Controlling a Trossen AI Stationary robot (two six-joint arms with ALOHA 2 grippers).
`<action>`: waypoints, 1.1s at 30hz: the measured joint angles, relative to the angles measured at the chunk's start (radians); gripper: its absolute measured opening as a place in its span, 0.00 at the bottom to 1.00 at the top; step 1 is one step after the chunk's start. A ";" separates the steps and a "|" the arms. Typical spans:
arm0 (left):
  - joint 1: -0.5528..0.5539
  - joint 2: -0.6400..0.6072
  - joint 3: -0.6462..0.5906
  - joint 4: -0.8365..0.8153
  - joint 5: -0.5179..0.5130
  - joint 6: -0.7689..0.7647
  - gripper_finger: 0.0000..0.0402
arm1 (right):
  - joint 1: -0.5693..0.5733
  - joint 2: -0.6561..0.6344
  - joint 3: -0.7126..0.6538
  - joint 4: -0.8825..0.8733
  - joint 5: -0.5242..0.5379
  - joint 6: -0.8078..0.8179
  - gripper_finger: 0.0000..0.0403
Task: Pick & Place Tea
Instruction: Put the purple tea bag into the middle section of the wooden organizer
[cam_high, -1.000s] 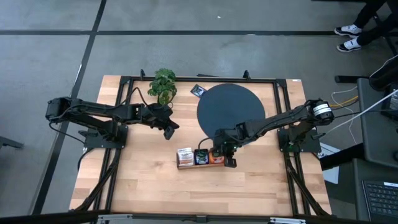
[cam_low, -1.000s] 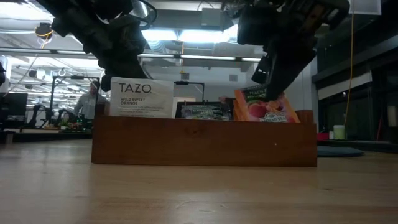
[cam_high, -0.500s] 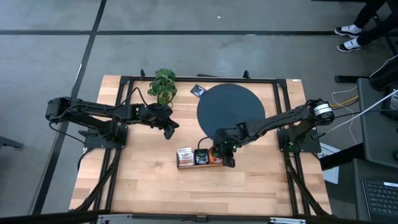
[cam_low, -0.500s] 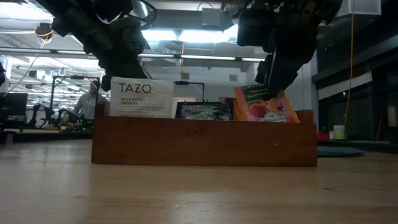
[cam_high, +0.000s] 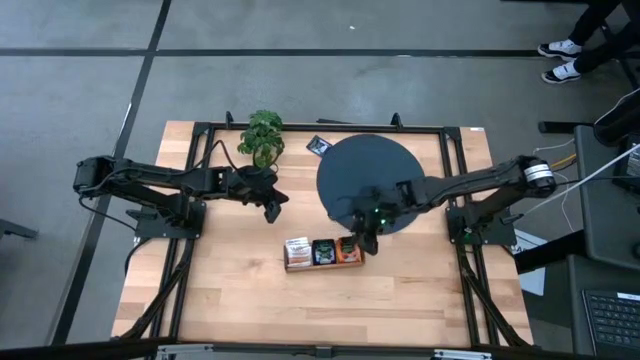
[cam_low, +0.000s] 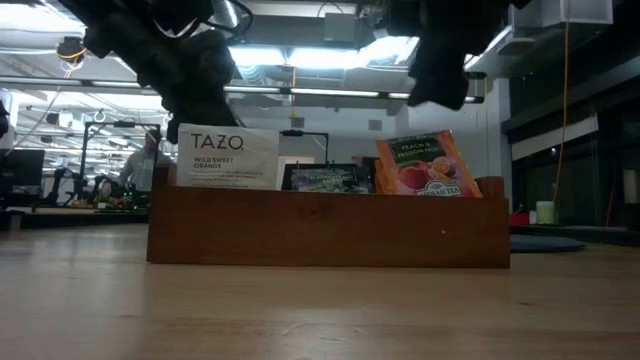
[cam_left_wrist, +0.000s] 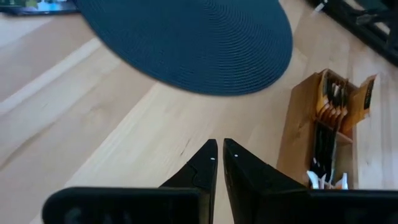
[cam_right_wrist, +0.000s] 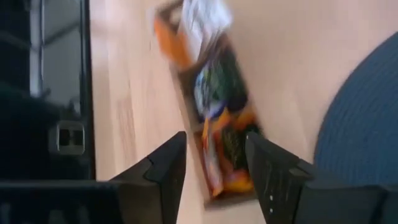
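The right hand (cam_high: 366, 240) hangs partly open and empty just above the orange-red end of the wooden box (cam_high: 322, 252). The tea (cam_low: 428, 165) stands upright in that box on the tabletop (cam_high: 240, 290). The left hand (cam_high: 270, 207), fingers pressed together, waits near the plant (cam_high: 262, 134).

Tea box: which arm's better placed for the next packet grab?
Right. Its gripper is open beside the wooden tea box, by the orange-red packets. The left gripper is shut, off by the plant.
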 joint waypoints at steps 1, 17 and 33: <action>0.000 0.000 0.000 0.008 0.000 0.000 0.06 | -0.008 -0.011 0.000 0.015 0.013 0.012 0.42; 0.003 0.022 0.056 0.116 0.028 0.128 0.06 | -0.242 -0.078 0.001 0.158 0.307 0.064 0.42; 0.294 0.352 0.471 -0.121 0.083 0.012 0.06 | -0.535 -0.070 0.001 0.156 0.154 -0.050 0.42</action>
